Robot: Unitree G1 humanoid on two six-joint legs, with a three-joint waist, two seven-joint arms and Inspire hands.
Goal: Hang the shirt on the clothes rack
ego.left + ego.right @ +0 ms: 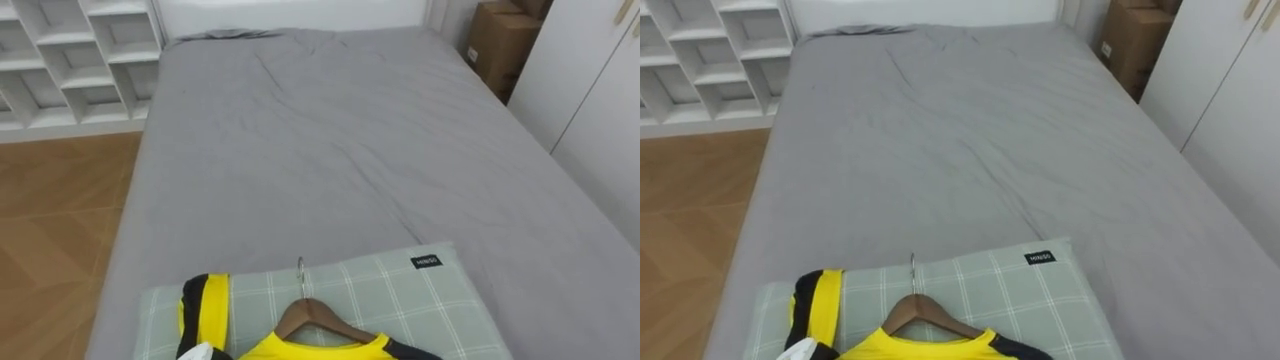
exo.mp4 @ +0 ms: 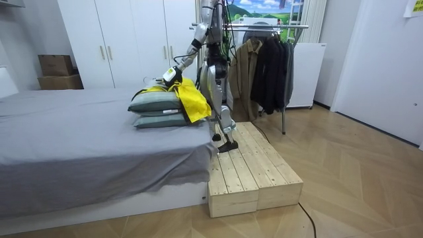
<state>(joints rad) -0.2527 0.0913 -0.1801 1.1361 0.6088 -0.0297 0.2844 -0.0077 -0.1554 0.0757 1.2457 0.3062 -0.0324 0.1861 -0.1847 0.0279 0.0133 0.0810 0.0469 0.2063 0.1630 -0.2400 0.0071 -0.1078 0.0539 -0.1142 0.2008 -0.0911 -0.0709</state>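
Grey bed (image 1: 330,140): yellow shirt (image 1: 300,352) on wooden hanger (image 1: 310,308) lies atop checked pillow (image 1: 400,290), hook pointing away from robot, left hand (image 2: 173,74) at its sleeve side, fingers' closure can't tell.

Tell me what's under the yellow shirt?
A wooden hanger sits inside the yellow shirt, over two stacked checked pillows on the bed. The pillow beneath the cloth is covered.

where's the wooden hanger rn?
Left eye view, bottom centre: the wooden hanger lies on the checked pillow at the near end of the grey bed, tucked in the collar of the yellow shirt.
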